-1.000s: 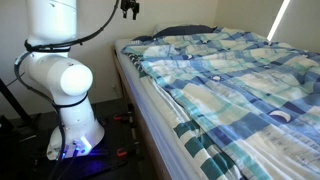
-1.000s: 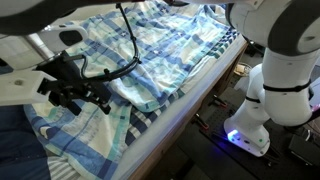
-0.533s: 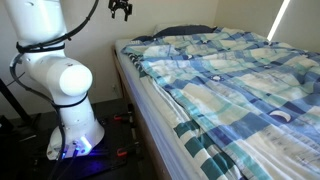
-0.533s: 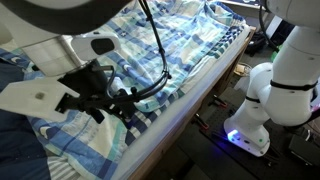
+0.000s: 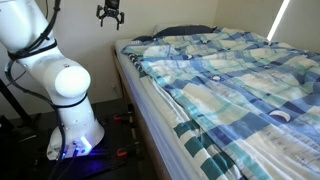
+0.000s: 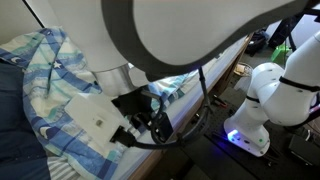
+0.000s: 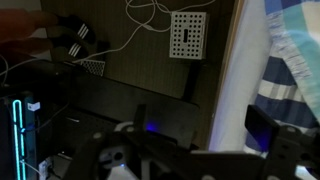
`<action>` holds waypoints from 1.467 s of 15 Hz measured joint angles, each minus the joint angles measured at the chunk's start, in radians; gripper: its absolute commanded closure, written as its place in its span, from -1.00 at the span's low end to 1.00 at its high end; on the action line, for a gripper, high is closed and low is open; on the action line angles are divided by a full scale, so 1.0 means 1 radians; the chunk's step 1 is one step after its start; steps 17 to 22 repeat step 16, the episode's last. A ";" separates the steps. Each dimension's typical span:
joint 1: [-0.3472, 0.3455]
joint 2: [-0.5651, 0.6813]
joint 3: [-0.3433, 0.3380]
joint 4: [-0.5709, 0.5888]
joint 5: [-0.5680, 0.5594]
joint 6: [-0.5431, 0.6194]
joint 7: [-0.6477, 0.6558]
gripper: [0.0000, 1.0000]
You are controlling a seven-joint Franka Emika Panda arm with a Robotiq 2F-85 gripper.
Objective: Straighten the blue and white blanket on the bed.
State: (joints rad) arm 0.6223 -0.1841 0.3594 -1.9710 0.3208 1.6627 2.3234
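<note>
The plaid blue and white blanket (image 5: 235, 70) lies rumpled over the bed (image 5: 150, 110), with folds near the bed's near edge. It also shows in an exterior view (image 6: 45, 80) and at the right of the wrist view (image 7: 295, 45). The teal-and-white striped sheet (image 5: 215, 150) shows at the foot. A dark pillow (image 5: 185, 31) lies at the head. My gripper (image 5: 108, 14) hangs high, off the bed's side near the wall, open and empty. In the wrist view its fingers (image 7: 200, 125) frame the floor beside the bed.
The robot base (image 5: 75, 135) with a blue light stands beside the bed, also in an exterior view (image 6: 260, 105). The arm (image 6: 150, 50) fills much of that view. A white perforated box (image 7: 188, 35), cables and a cyan-lit device (image 7: 18, 130) lie on the floor.
My gripper has moved sideways away from the bed's head corner, out over the floor. The arm has swung across an exterior view and now hides most of the blanket there.
</note>
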 measured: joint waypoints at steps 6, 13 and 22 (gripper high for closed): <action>-0.070 -0.273 0.067 -0.333 0.132 0.060 0.180 -1.00; -0.200 -0.541 0.182 -0.577 0.226 0.065 0.281 -1.00; -0.210 -0.561 0.190 -0.588 0.230 0.065 0.281 -1.00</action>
